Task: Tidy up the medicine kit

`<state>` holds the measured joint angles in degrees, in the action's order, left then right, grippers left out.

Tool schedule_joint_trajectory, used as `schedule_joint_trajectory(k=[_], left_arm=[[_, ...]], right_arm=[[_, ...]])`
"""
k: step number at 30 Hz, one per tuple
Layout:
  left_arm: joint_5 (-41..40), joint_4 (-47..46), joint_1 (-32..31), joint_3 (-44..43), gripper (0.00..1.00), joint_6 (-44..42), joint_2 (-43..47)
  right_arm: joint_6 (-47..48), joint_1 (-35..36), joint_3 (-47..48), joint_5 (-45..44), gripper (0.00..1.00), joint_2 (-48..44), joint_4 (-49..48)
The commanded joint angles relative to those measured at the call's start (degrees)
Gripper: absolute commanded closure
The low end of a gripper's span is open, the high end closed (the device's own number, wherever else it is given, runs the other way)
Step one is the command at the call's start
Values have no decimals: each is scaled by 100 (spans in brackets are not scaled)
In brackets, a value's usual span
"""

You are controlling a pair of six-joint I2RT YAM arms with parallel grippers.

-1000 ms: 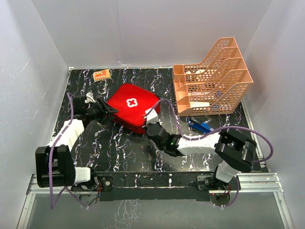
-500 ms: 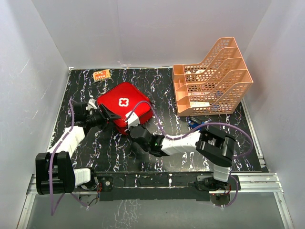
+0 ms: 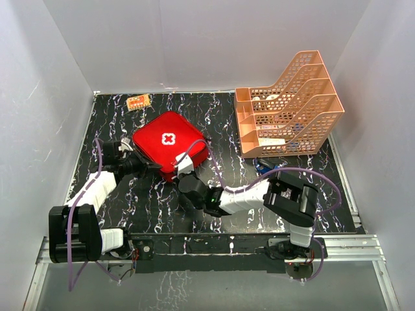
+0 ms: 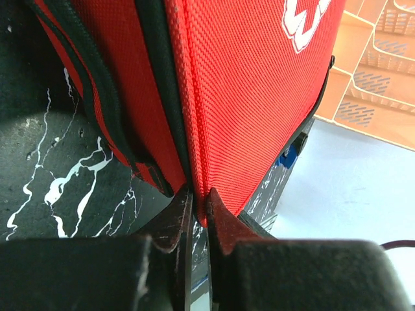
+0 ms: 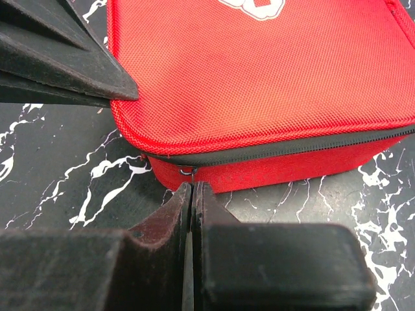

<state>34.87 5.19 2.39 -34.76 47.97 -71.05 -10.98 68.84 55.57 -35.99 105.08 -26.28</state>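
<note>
The red medicine kit (image 3: 170,141) with its white cross lies flat on the black marbled table, left of centre. My left gripper (image 3: 146,164) is at the kit's left near corner, shut on the edge of the red lid (image 4: 259,97); the pinch (image 4: 197,202) shows in the left wrist view. My right gripper (image 3: 184,168) is at the kit's near side. Its jaws (image 5: 192,189) are pressed together right below the small metal zip pull (image 5: 187,172), which runs into them. The left fingers (image 5: 65,68) show at the upper left of the right wrist view.
An orange tiered tray (image 3: 288,107) stands at the back right, with a blue item (image 3: 273,170) on the table in front of it. A small orange packet (image 3: 138,102) lies at the back left. White walls close in three sides.
The kit has slid left and turned a little, and my right arm went left with it. My left gripper, open before, has shut on the lid's edge.
</note>
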Motion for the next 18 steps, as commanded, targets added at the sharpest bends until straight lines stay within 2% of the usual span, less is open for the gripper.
schedule_joint_trajectory(k=[1,12,18], left_arm=[[-355,415,13,-242,100,-294,-6],[-398,478,10,-335,100,-437,25],[-494,476,13,-406,100,-465,39]], right_arm=[[-20,-123,-305,-990,100,-405,-364],[-70,-731,-823,-1344,100,-900,-308],[-199,-1220,-1142,-1076,100,-1239,-207]])
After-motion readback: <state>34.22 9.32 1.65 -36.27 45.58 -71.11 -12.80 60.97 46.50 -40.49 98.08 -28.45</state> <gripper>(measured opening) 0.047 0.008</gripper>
